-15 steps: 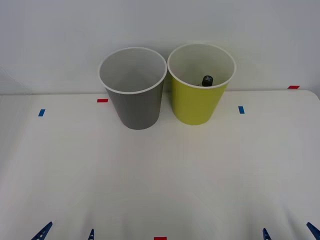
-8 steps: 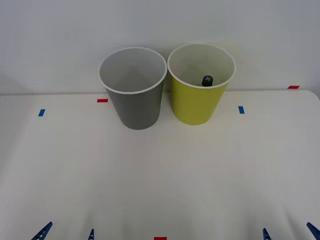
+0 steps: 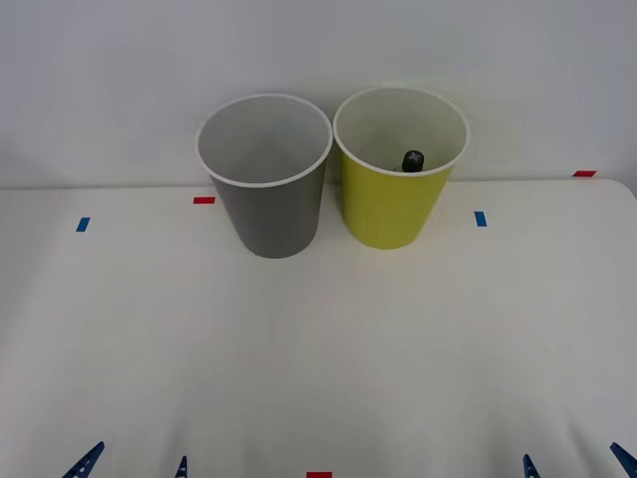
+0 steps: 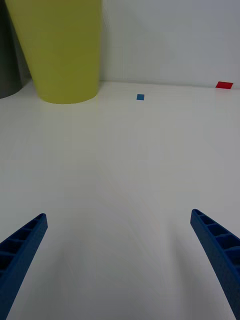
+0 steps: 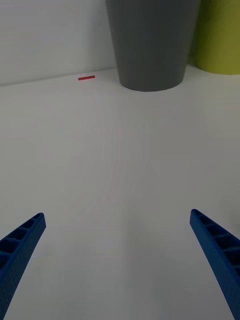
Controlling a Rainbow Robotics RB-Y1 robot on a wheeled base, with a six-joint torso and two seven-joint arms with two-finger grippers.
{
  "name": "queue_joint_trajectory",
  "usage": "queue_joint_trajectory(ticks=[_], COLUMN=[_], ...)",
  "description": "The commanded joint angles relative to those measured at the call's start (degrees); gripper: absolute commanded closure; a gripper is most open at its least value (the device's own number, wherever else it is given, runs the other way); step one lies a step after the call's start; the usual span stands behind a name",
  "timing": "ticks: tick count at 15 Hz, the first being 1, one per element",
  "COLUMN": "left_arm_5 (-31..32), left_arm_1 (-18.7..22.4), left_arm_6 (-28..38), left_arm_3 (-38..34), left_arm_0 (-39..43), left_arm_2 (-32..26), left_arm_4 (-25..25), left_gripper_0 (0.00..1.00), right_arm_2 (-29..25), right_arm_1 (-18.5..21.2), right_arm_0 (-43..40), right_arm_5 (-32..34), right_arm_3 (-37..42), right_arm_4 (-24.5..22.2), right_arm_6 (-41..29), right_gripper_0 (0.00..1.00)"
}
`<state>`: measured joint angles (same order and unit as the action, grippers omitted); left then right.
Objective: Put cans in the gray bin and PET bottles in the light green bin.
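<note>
The gray bin [image 3: 267,189] stands at the back of the white table, its white inside showing nothing. Beside it on the right stands the light green bin [image 3: 396,199], touching or nearly touching it. A PET bottle's black cap [image 3: 412,160] shows inside the light green bin; its body is hidden by the wall. No cans are in view. My left gripper [image 3: 134,464] is open at the table's near edge on the left. My right gripper [image 3: 575,463] is open at the near edge on the right. Both hold nothing and are far from the bins [image 5: 150,45] [image 4: 57,50].
Small tape marks lie on the table [image 3: 318,339]: red [image 3: 204,200] and blue [image 3: 83,224] on the left, blue [image 3: 481,218] and red [image 3: 584,173] on the right, and red [image 3: 318,475] at the near edge. A white wall rises behind the bins.
</note>
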<state>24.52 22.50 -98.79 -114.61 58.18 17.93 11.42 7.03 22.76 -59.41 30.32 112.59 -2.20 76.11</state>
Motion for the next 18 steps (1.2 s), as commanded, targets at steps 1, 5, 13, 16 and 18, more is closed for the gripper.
queue_joint_trajectory(ticks=[1,5,13,16,18], left_arm_5=[0.0,0.0,0.0,0.0,0.0], left_arm_1=[0.0,0.0,0.0,0.0,0.0], left_arm_6=[0.0,0.0,0.0,0.0,0.0], left_arm_3=[0.0,0.0,0.0,0.0,0.0], left_arm_0=[0.0,0.0,0.0,0.0,0.0], left_arm_2=[0.0,0.0,0.0,0.0,0.0], left_arm_4=[0.0,0.0,0.0,0.0,0.0], left_gripper_0=[0.0,0.0,0.0,0.0,0.0], right_arm_2=[0.0,0.0,0.0,0.0,0.0], right_arm_1=[0.0,0.0,0.0,0.0,0.0], right_arm_0=[0.0,0.0,0.0,0.0,0.0], right_arm_5=[0.0,0.0,0.0,0.0,0.0], right_arm_3=[0.0,0.0,0.0,0.0,0.0], right_arm_4=[0.0,0.0,0.0,0.0,0.0], right_arm_6=[0.0,0.0,0.0,0.0,0.0], right_gripper_0=[0.0,0.0,0.0,0.0,0.0])
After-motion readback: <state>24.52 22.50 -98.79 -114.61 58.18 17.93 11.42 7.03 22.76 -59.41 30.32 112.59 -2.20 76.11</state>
